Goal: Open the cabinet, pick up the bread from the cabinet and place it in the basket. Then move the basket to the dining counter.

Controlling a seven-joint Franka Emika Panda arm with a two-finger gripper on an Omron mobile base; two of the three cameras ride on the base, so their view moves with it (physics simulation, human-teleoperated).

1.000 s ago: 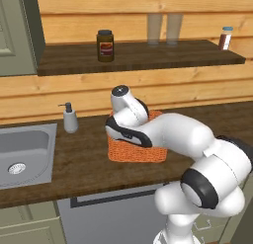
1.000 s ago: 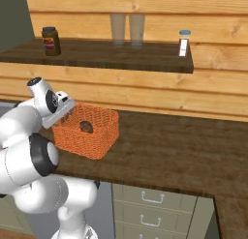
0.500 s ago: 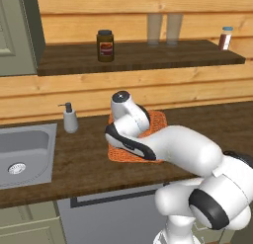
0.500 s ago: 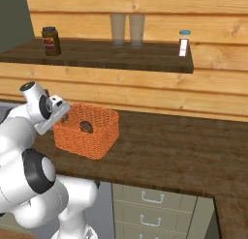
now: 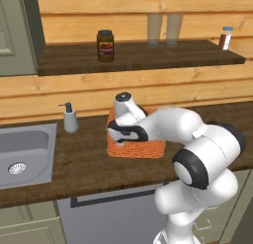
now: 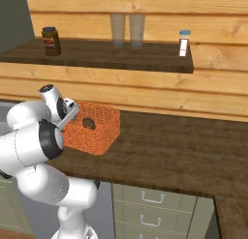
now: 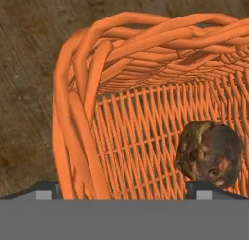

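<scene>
While the gripper (image 7: 124, 194) hangs over the basket (image 6: 99, 136), its fingers (image 7: 46, 190) stand wide open, one on each side of the basket's wall, and hold nothing. Inside the basket lies the bread (image 7: 210, 150), near that wall. The basket sits on the wooden counter (image 6: 184, 151), near its back edge.

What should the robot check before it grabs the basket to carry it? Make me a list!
1. Bread is inside the basket: ok, it lies on the woven floor.
2. Gripper is open: ok, its tips stand wide apart.
3. A basket wall sits between the tips: ok, the hand view shows the left-hand wall rising between them.
4. Basket sits flat on the sink counter: ok.
5. Soap bottle is out of the way: ok, it stands apart, nearer the sink.
6. Path to the dining counter is free: cannot tell.
</scene>
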